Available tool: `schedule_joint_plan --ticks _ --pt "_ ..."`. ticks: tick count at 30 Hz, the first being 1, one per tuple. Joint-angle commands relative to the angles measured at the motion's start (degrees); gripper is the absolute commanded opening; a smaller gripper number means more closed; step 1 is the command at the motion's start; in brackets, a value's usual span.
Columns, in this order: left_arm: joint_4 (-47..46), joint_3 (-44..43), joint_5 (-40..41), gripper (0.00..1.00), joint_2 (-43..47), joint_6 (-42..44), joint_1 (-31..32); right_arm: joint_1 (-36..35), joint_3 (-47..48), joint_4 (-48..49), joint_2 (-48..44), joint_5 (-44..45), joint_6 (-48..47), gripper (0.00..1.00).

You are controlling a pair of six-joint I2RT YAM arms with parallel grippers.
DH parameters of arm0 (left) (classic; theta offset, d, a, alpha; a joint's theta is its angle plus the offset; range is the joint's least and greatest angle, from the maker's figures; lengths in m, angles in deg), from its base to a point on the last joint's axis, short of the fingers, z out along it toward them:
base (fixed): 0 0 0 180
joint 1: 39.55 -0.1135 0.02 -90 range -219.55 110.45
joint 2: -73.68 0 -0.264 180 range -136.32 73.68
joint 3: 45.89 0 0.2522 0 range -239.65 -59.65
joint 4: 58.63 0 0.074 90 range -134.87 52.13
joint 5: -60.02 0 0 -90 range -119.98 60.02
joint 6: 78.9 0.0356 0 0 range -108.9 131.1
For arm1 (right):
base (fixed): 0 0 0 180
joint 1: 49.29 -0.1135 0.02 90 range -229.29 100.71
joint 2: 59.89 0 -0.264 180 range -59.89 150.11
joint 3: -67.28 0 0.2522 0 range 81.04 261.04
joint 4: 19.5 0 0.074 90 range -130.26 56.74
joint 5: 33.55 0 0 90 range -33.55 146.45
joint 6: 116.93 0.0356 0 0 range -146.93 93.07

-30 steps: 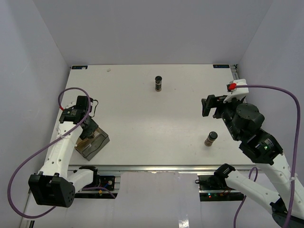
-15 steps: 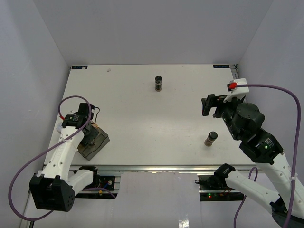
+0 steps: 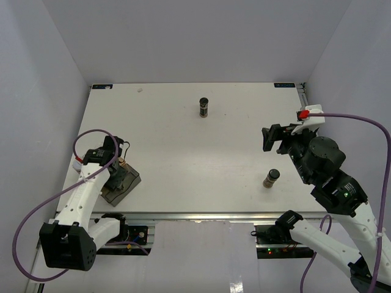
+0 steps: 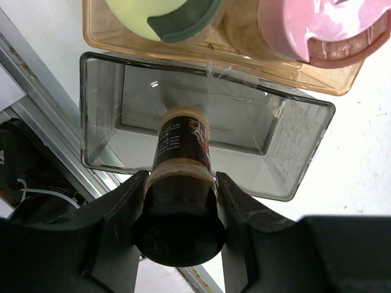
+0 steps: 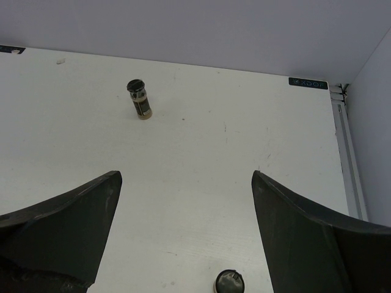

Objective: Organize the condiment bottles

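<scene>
Five condiment bottles show in all. Two stand upright and free on the white table (image 3: 171, 140), well apart. The far bottle (image 3: 203, 107) is toward the middle of the back edge, and the near bottle (image 3: 270, 178), black-capped with brownish contents, is on the right side. A third, the black-capped bottle (image 4: 181, 143), is clamped just below its cap by the left gripper (image 4: 181, 183), whose jaws are narrow around it. It hangs upright with its lower end inside the one clear bin (image 4: 293, 152) at the table's near left. Whether its base touches the bin floor cannot be told. Touching that bin, beyond it in the wrist view, is one amber tray (image 4: 256, 64) holding the last two side by side: a pink-capped jar (image 4: 317, 24) and a pale-capped jar (image 4: 159, 9). From above, the left arm covers much of the bin and tray. The right gripper (image 3: 276, 137) hovers over the right half of the table, jaws wide and holding nothing. Its wrist camera sees the far bottle ahead between the fingers and the near bottle's cap at the bottom edge. Two purple cables (image 3: 366, 116) loop out, one from each arm. One metal rail (image 3: 195, 217) runs along the table's near edge.
</scene>
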Motion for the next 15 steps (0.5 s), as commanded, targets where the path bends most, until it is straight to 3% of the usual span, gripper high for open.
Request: schedule_joint_plan --ticks 1,9,12,15 --pt "-0.9 1.0 2.6 0.00 -0.3 -3.6 -0.2 0.0 -0.6 2.7 -1.3 1.3 -0.9 0.93" --pt "-2.5 1.7 4.0 0.06 -3.1 -4.7 -0.7 -0.1 -1.7 3.1 -2.1 1.6 -1.4 0.93" --pt "-2.9 1.9 4.9 0.18 -3.7 -4.9 -1.0 -0.3 -1.9 3.4 -2.8 2.2 -1.6 0.92" --pt "-3.6 2.3 4.6 0.38 -4.1 -4.7 -1.1 -0.8 -2.1 3.6 -3.0 2.8 -1.8 0.92"
